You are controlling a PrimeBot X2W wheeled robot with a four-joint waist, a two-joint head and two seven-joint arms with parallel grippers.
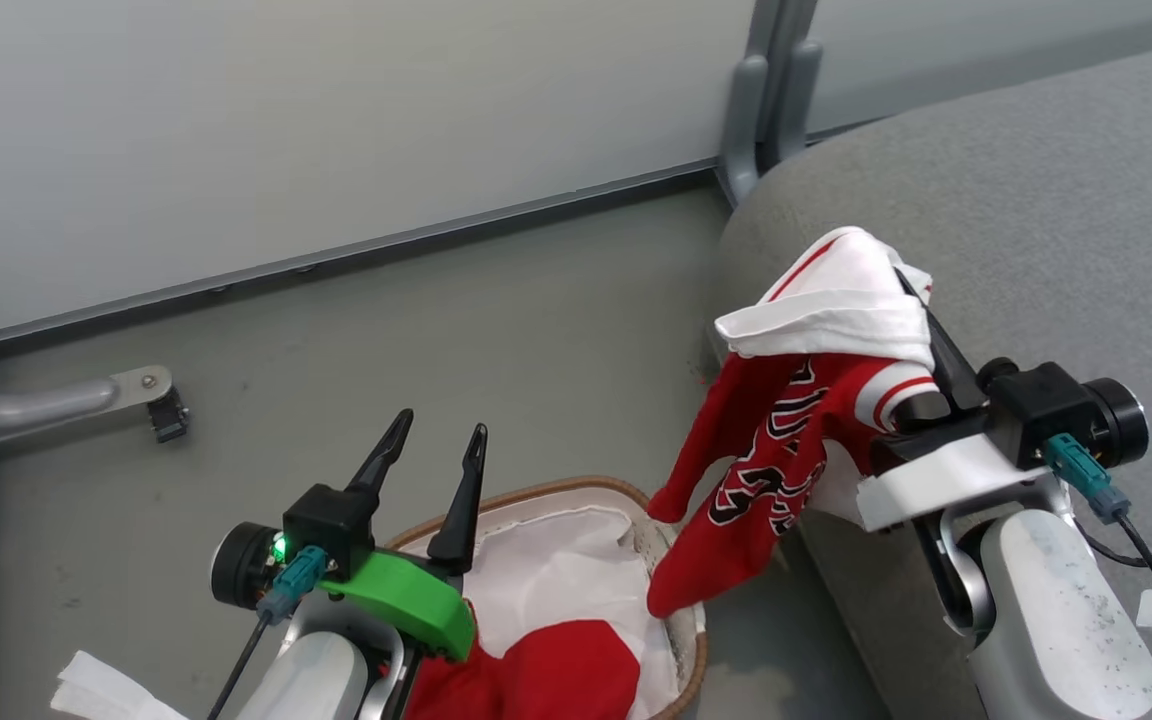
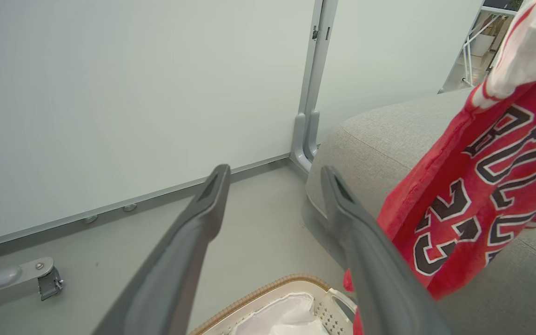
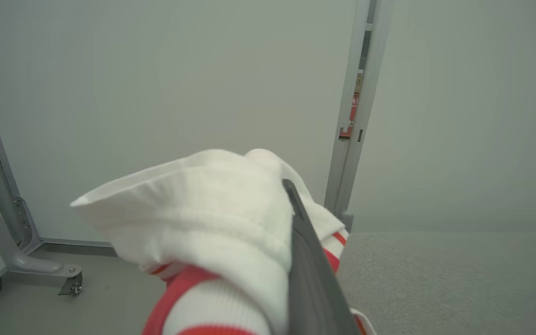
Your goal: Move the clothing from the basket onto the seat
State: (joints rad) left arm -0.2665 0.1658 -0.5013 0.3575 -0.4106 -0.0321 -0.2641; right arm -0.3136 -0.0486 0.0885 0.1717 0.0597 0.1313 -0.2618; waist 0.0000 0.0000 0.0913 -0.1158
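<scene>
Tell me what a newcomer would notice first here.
A bright red jersey with a white panel hangs from the shut right gripper at the seat's edge, its lower end down by the basket rim. The left gripper hovers open above the basket, where another red garment lies on the white liner.
</scene>
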